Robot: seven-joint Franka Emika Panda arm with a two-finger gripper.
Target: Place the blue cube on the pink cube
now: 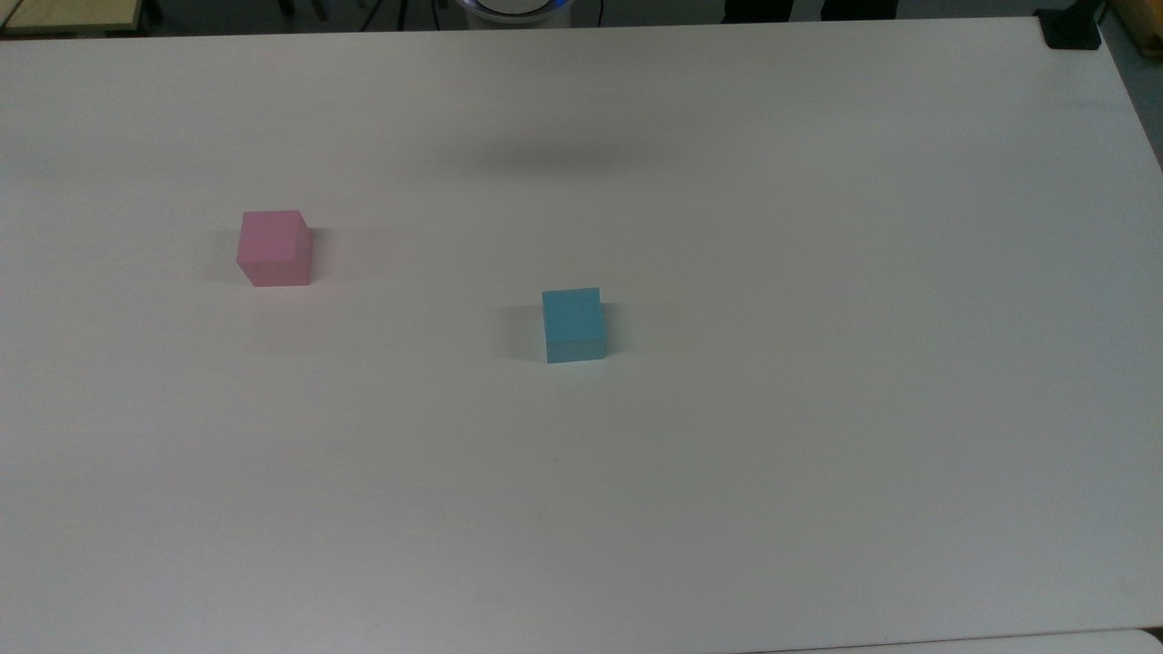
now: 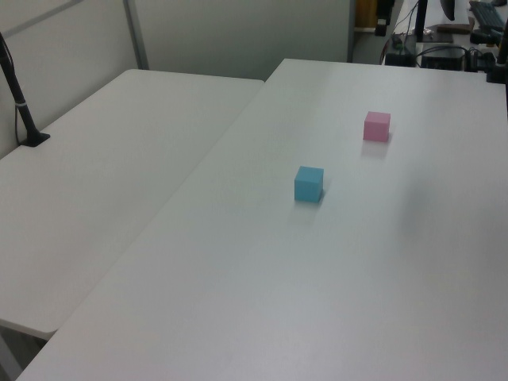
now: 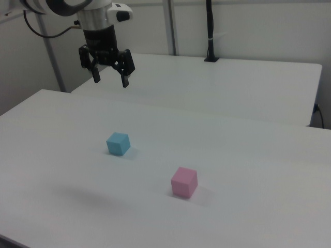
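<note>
Nothing of the stacking looks done yet, judging from the top view: blue cube [image 1: 574, 324] sits alone on the white tabletop [image 1: 818, 409] near its middle, while pink cube [image 1: 274, 247] stands well apart toward the top view's left, each flat on its own base and casting a faint shadow. Both are plain, matte, sharp-edged blocks of matching size, and the tabletop is smooth and bare around them. In the left view the blue cube [image 2: 309, 183] is the nearer one and the pink cube [image 2: 377, 126] lies farther back and to the left view's right, again with open surface between them. In the right view the gripper [image 3: 109, 79] hangs high above the tabletop, up and to the right view's left of the blue cube [image 3: 118, 143], its two dark fingers spread wide and holding nothing; the pink cube [image 3: 184, 182] sits nearer the camera. The whole task remains: descend, grasp, carry, and set down squarely.
</note>
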